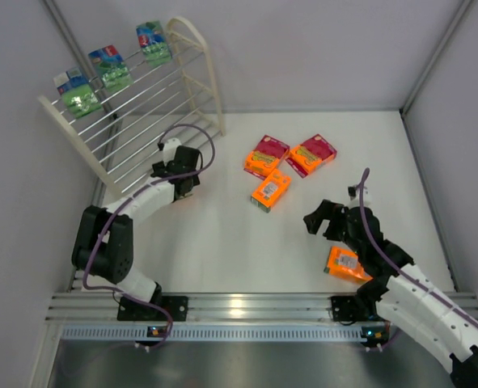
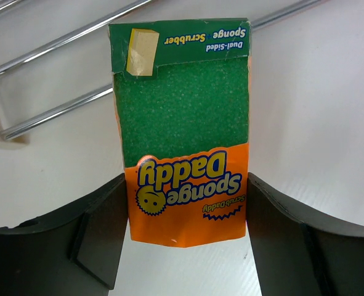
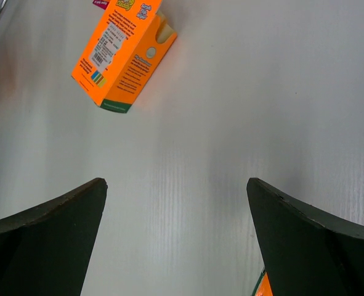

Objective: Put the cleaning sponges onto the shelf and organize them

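The cream-white shelf (image 1: 133, 105) stands at the far left, with three green cleaning sponges (image 1: 109, 66) on its top tier. My left gripper (image 1: 178, 168) is just in front of its lower rods (image 2: 55, 111). It is shut on a green-and-orange sponge pack (image 2: 185, 123), with a finger pressed against each side. Two orange and magenta packs (image 1: 271, 190) lie mid-table. My right gripper (image 1: 327, 218) hangs open over bare table with nothing between its fingers. One orange pack (image 3: 123, 58) lies ahead of it, and another (image 1: 345, 263) lies beside the right arm.
A ribbed aluminium rail (image 1: 247, 311) runs along the near edge where both arm bases are bolted. Grey walls close in the table on the left, back and right. The shelf's arched end frame (image 1: 198, 65) rises at the back.
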You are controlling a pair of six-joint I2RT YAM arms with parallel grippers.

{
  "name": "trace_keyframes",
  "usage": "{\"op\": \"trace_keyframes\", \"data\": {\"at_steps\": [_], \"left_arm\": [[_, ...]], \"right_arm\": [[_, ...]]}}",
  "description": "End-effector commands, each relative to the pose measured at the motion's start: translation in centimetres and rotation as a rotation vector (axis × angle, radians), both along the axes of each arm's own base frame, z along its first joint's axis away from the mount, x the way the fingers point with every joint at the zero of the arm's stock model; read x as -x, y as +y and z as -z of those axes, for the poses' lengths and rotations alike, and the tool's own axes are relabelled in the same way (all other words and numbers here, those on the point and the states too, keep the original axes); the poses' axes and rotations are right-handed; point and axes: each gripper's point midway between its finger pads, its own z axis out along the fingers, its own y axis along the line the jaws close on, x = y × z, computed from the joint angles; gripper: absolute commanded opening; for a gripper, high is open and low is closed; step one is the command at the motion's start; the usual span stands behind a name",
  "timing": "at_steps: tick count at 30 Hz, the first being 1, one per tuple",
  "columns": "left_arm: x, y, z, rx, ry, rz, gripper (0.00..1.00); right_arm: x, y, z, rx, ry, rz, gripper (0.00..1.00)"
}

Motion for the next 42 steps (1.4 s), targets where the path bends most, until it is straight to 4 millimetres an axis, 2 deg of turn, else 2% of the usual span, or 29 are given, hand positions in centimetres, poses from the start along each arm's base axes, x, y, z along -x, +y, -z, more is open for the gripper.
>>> {"op": "trace_keyframes", "data": {"at_steps": [1,8,16,22,33,42], "left_arm": [[0.0,2.5,-2.2,0.005,-0.094,-0.138,0.75],[0.3,7.1,-2.2,-0.010,-0.115,-0.293,0.75],[0.7,9.7,-1.1,0.017,-0.095,-0.367,0.75],[0.6,11.9,-1.1,0.033,-0.085,-0.404,0.74],[-1.2,12.0,0.1,0.033,-0.031,-0.355,0.73],[-2.4,12.3,-0.5,0.018,-0.050,-0.340,0.73]], "right_arm": [[-0.5,0.4,-3.1,-0.026,-0.068,-0.017,0.99],[-0.3,0.3,-3.2,-0.026,-0.073,-0.022,1.00],[-0.3,0.3,-3.0,-0.028,-0.065,-0.017,0.99],[-0.4,0.4,-2.9,-0.029,-0.062,-0.018,0.99],[-0.9,1.1,-2.7,-0.039,-0.052,-0.030,0.99],[-1.2,1.0,-2.9,-0.043,-0.069,-0.015,0.99]]}}
